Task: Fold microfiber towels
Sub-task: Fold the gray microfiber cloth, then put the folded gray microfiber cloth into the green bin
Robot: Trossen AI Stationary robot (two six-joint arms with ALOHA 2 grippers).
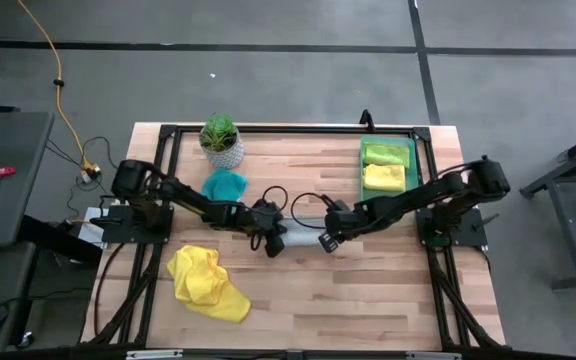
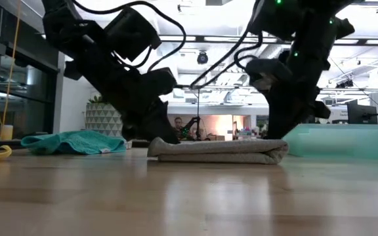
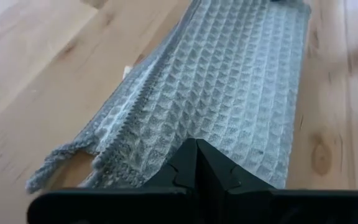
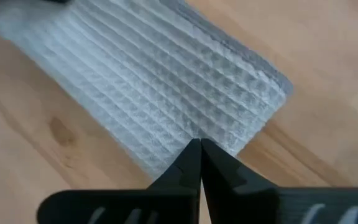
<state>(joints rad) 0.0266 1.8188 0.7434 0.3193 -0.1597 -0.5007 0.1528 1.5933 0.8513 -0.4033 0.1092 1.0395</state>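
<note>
1. grey-white towel (image 1: 303,233) lies folded in a narrow strip at mid-table.
2. left gripper (image 1: 274,244) clenched, pressing on the strip's left end; right gripper (image 1: 326,243) clenched at its right end.
3. teal towel (image 1: 224,184) beside the potted plant (image 1: 221,138); a yellow towel (image 1: 206,281) crumpled at the front left.
4. lime green towel (image 1: 387,155) and second yellow towel (image 1: 384,178) folded in the green tray (image 1: 413,172).

Two dark jointed arms, looping black cables, matte black wedge-shaped fingers, small green indicator lights
</note>
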